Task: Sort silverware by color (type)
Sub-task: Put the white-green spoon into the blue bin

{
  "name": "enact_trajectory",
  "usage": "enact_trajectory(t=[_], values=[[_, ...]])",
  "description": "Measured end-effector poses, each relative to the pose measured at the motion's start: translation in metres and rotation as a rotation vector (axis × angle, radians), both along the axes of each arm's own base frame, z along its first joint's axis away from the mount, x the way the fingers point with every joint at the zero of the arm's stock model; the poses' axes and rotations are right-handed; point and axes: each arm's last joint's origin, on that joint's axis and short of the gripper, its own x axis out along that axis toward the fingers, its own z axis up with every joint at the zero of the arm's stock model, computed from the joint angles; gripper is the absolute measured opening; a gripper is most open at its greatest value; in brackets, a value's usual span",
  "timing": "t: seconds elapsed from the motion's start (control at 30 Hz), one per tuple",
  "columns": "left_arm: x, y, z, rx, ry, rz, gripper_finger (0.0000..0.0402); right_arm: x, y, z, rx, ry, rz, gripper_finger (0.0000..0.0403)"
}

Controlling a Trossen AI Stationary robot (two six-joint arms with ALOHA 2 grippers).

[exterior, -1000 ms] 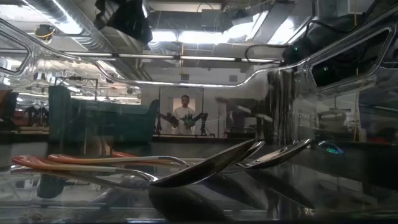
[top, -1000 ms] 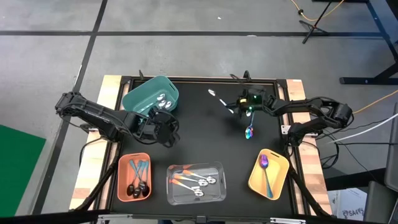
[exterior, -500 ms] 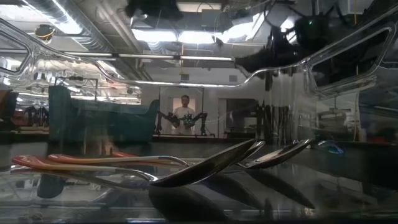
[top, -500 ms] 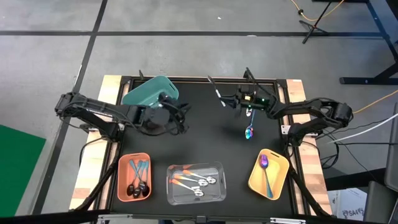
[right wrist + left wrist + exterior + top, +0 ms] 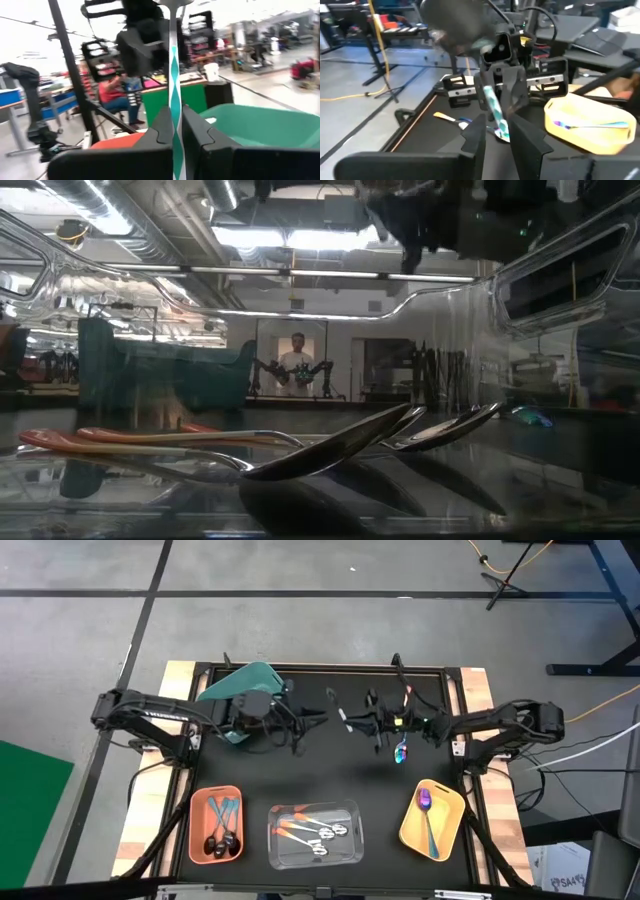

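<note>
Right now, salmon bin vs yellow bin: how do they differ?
Colour: the salmon bin is orange-pink, the yellow bin yellow. Contents: the salmon bin holds several black-bowled spoons with teal handles; the yellow bin holds one purple-bowled spoon. Both sit flat on the table.

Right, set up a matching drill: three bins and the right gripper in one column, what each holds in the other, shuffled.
Things:
1. salmon bin
2. clear bin
3. yellow bin
4. right gripper

Holds:
a. purple-bowled spoon
b. teal-handled spoon, raised off the table
c. black-bowled spoons with teal handles
d. silver spoons with orange handles

Pairs: 1-c, 2-d, 3-a, 4-b
</note>
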Motion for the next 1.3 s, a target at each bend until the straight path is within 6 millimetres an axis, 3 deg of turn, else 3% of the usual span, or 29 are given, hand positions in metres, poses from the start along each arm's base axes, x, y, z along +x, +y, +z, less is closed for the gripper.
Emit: enact_trajectory(t=[0.47, 0.9, 1.3], values=[[0.011, -0.004, -0.007, -0.002, -0.008, -0.087, 0.0076, 0.009, 0.03, 0.013, -0.059, -0.045, 0.125, 0.0004], [0.018, -0.006, -0.007, -0.007, -0.055, -0.142, 0.0076, 0.008, 0.032, 0.013, -0.08, -0.045, 0.211, 0.0003], [0.029, -0.013, -0.017, 0.157, -0.036, -0.337, 0.0076, 0.007, 0.036, 0.012, -0.119, -0.041, 0.361, 0.0005]])
